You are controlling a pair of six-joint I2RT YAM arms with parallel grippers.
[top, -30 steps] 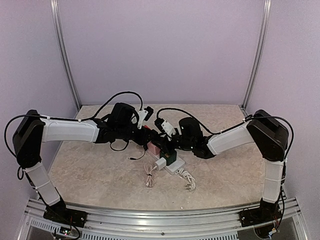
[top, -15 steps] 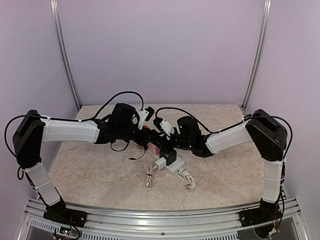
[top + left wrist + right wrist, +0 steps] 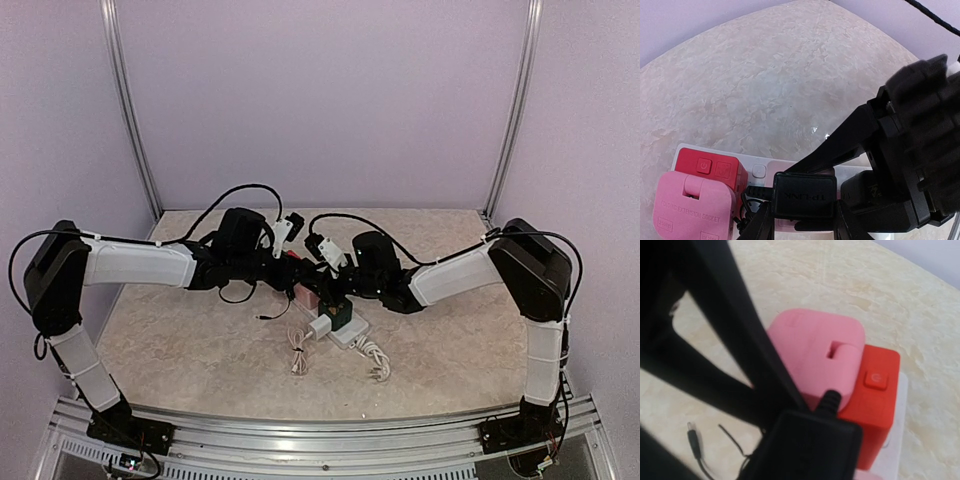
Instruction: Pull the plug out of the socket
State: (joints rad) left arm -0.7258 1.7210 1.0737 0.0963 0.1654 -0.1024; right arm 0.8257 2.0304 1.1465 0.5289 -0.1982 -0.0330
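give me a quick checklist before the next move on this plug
1. Left pincer straddles the black plug: ok.
2. Its grip is firm: cannot tell.
3. Plug out of the socket: not ok, it sits on the strip.
4. Right pincer bracing the socket: cannot tell.
5. Pink adapter apart from the left fingers: ok.

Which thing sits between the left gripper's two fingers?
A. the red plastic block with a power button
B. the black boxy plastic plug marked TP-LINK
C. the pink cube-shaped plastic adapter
B: the fingers of the left gripper flank the black boxy plug, while the pink cube adapter and red block lie beside it.
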